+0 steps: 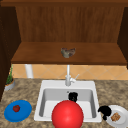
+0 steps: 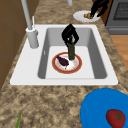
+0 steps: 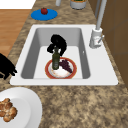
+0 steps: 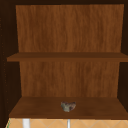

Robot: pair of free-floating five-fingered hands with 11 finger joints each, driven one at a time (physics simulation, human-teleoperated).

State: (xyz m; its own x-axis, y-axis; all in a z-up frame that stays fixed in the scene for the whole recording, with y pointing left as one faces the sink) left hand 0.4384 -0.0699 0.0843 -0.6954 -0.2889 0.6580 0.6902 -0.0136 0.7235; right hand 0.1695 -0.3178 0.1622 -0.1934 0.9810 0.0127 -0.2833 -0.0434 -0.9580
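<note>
bottle [image 2: 71, 50] upright on red-rimmed plate [image 2: 78, 66], beside grapes [image 2: 63, 60].

No legible text, label, brand, number or sign appears on any surface in these views. The dark green bottle [image 3: 55, 60] standing on the red-rimmed plate [image 3: 72, 72] in the sink [image 3: 100, 72] carries no readable label, and the blue plate [image 1: 23, 112] and white plate [image 1: 123, 115] on the counter [image 2: 50, 105] are unmarked. The faucet [image 2: 32, 37] and the wooden shelf [image 4: 37, 110] likewise bear no markings.
</note>
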